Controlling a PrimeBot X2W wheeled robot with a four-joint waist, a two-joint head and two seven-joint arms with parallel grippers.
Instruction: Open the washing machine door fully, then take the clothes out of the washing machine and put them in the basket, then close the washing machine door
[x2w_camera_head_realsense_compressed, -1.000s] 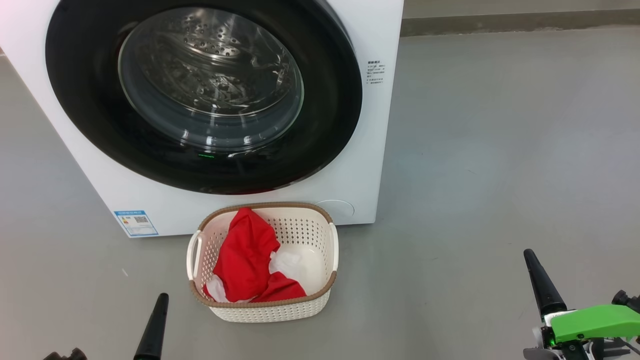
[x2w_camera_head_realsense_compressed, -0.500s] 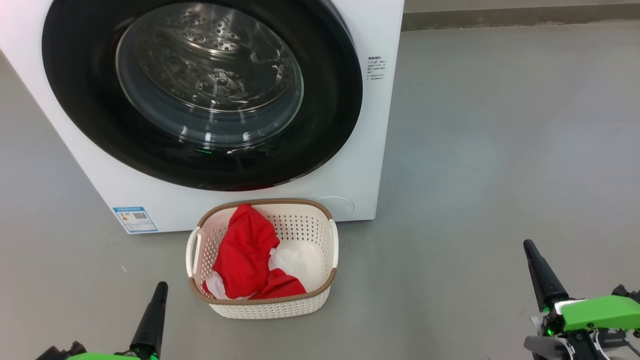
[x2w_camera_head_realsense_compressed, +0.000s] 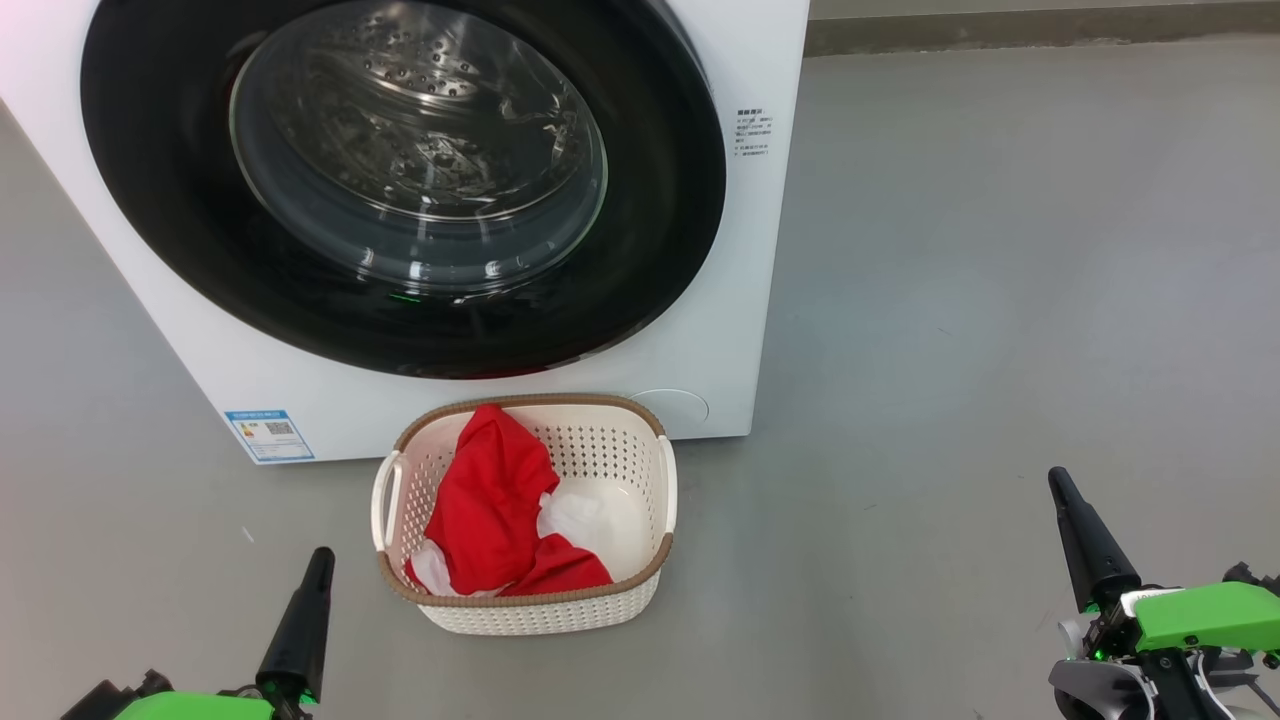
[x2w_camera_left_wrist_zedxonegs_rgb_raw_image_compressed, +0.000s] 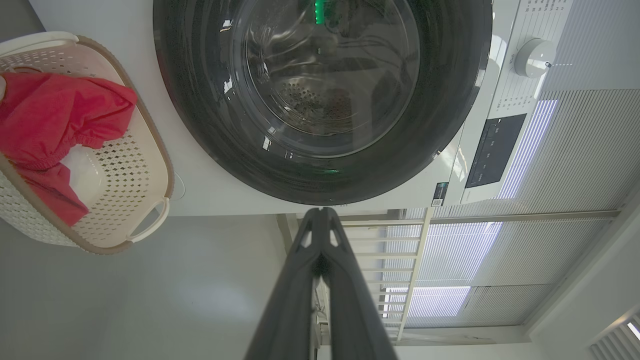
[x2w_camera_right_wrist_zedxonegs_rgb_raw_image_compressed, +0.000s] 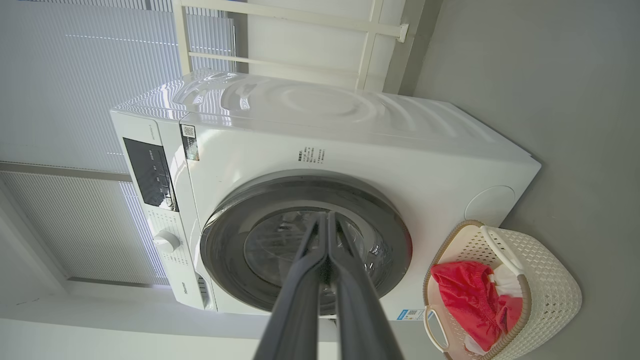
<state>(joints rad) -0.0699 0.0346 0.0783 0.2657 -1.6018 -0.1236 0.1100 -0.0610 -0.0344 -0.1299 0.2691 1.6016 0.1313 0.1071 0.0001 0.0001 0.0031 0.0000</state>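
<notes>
The white washing machine (x2w_camera_head_realsense_compressed: 745, 250) stands ahead with its black-rimmed round door (x2w_camera_head_realsense_compressed: 660, 180) flush against the front. Through the glass I see bare steel drum. Red clothes (x2w_camera_head_realsense_compressed: 485, 510) with white parts lie in the cream basket (x2w_camera_head_realsense_compressed: 640, 600) on the floor just below the door. My left gripper (x2w_camera_head_realsense_compressed: 320, 560) is shut and empty at the lower left, short of the basket. My right gripper (x2w_camera_head_realsense_compressed: 1056, 480) is shut and empty at the lower right, well clear of the machine. The wrist views show door (x2w_camera_left_wrist_zedxonegs_rgb_raw_image_compressed: 450, 100), door (x2w_camera_right_wrist_zedxonegs_rgb_raw_image_compressed: 225, 235), basket (x2w_camera_left_wrist_zedxonegs_rgb_raw_image_compressed: 145, 165), basket (x2w_camera_right_wrist_zedxonegs_rgb_raw_image_compressed: 555, 285) and clothes (x2w_camera_right_wrist_zedxonegs_rgb_raw_image_compressed: 465, 295).
Grey floor (x2w_camera_head_realsense_compressed: 1000, 300) spreads wide to the right of the machine and around the basket. A blue label (x2w_camera_head_realsense_compressed: 268, 434) sits at the machine's lower left corner. Behind the machine are white blinds (x2w_camera_right_wrist_zedxonegs_rgb_raw_image_compressed: 65, 75) and a white rail (x2w_camera_right_wrist_zedxonegs_rgb_raw_image_compressed: 300, 17).
The head camera has tilted slightly, so the scene sits a little higher. Both grippers have risen a bit further into view and stay shut. Door, basket and clothes are unmoved.
</notes>
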